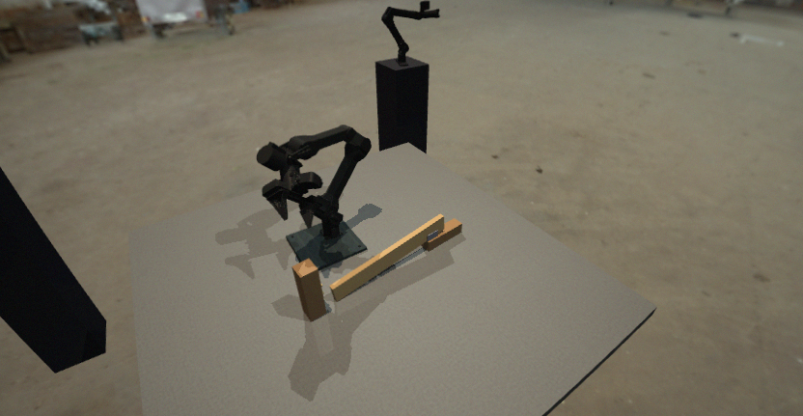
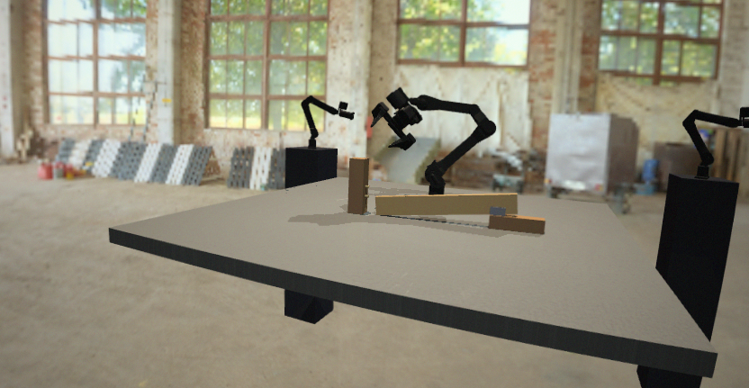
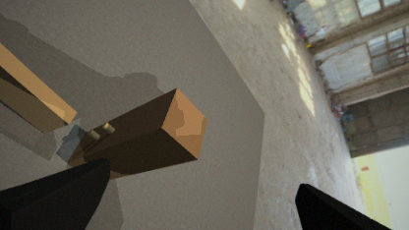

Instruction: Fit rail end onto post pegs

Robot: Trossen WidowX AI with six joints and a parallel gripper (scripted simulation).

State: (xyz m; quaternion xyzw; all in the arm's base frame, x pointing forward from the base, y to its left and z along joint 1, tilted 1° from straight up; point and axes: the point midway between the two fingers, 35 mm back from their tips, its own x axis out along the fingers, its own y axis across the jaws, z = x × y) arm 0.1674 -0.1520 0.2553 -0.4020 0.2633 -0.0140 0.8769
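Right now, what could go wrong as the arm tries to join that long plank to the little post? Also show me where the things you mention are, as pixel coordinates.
The rail [image 1: 387, 257] [image 2: 445, 203] [image 3: 36, 90] slopes down toward the post [image 1: 310, 292] [image 2: 358, 186] [image 3: 143, 135], so its end could meet the pegs [image 3: 100, 132] at an angle and jam.

Its other end sits in the bracket [image 2: 497, 211]; lifting or pushing might work it loose.

The open pincer [image 1: 294, 219] [image 2: 387, 135] [image 3: 205, 181] is near the post and might knock it on the way down.
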